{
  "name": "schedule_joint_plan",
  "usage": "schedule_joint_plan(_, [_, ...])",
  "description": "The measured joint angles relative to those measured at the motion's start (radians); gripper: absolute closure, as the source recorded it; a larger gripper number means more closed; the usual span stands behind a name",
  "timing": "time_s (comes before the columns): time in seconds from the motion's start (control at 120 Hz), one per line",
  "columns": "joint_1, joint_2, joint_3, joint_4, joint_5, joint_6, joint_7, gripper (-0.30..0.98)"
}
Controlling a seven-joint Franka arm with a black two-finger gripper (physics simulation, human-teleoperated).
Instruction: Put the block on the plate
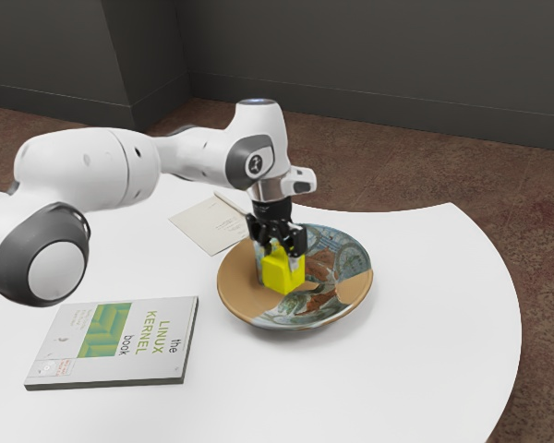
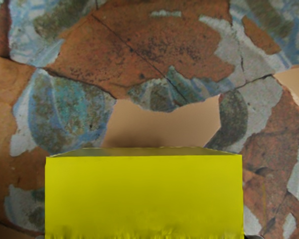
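my hand [image 1: 279, 252] grips the block [image 1: 283, 274], with the plate [image 1: 236, 287] beneath; releasing too high could make it bounce or tip.

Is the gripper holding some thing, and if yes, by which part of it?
The gripper holds the yellow block by two opposite sides, at its upper part.

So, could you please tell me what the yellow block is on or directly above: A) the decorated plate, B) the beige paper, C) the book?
A: the wrist view shows the painted surface of the plate right behind the yellow block.
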Motion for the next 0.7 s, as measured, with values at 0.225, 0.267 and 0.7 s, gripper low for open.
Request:
schedule_joint_plan(0.225, [-0.006, -0.055, 0.000, -0.006, -0.013, 0.011, 0.002, 0.06])
schedule_joint_plan(0.267, [-0.009, -0.094, -0.001, -0.010, -0.014, 0.004, 0.001, 0.05])
schedule_joint_plan(0.7, [0.102, -0.599, 0.002, -0.204, 0.022, -0.274, -0.047, 0.01])
